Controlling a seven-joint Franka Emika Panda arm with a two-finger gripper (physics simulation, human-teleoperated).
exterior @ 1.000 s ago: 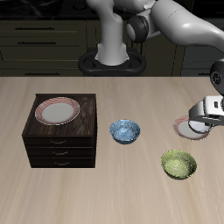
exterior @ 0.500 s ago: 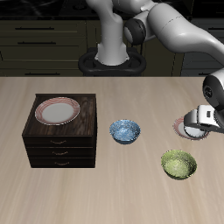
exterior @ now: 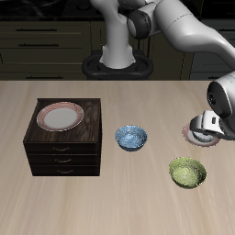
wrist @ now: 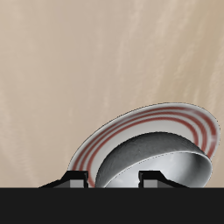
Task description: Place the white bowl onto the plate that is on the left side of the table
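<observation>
Gripper (wrist: 115, 181) open around white bowl's rim, bowl at red-ringed plate (wrist: 131, 127) on table (wrist: 79, 61); contact with plate unclear.

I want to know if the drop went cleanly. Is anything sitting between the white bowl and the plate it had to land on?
Nothing visible does. In the wrist view the white bowl overlaps the red-ringed plate, whose face shows bare around it; whether the two touch is unclear. The blue bowl and the green bowl sit apart from it.
</observation>
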